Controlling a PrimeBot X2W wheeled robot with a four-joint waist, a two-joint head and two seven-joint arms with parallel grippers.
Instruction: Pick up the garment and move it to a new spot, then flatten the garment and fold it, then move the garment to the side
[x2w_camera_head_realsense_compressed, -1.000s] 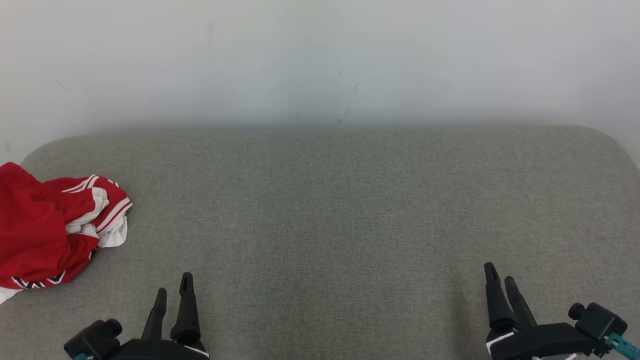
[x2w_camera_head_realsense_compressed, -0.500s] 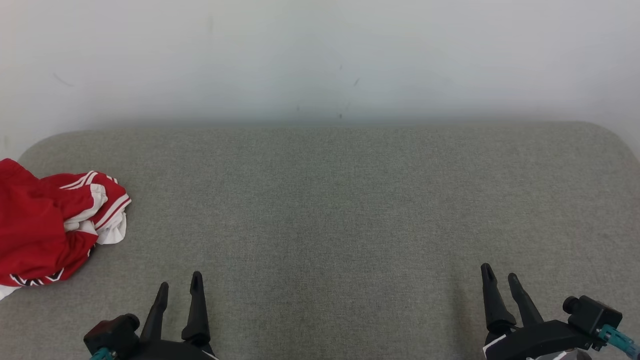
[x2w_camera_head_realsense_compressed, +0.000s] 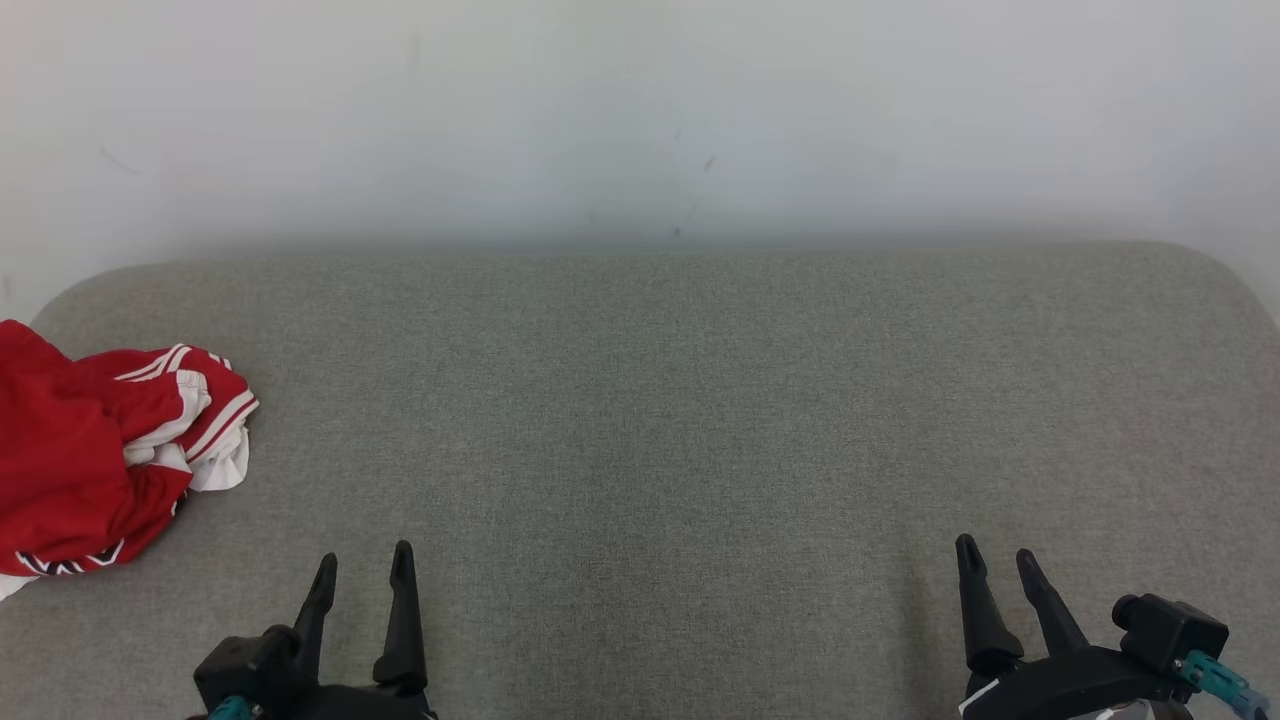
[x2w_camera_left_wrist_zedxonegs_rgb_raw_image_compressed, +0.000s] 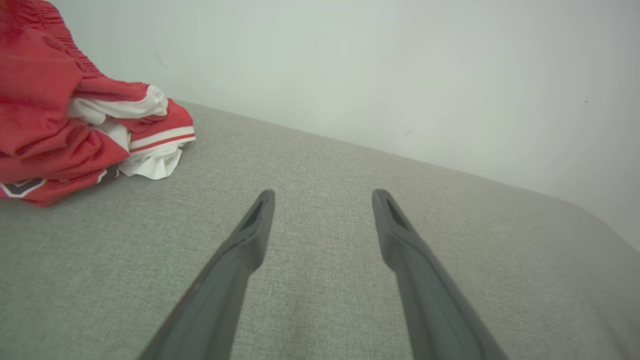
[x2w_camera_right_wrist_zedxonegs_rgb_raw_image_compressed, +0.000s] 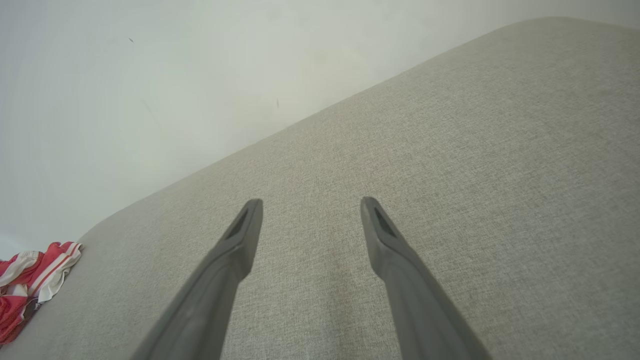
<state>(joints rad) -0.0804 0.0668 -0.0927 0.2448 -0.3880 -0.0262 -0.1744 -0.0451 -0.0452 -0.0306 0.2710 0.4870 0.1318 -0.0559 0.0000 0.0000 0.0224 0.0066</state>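
Head view: a crumpled red-and-white garment lies at the far left of the grey worktop. The left gripper and right gripper are near the bottom, fingers spread and empty. Left wrist view: the garment is at upper left, apart from the fingers. Right wrist view: the garment is at the lower-left edge.

Grey fabric cushion against pale wall

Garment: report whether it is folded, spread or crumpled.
Crumpled: the garment lies bunched in an uneven heap, red and white layers overlapping.
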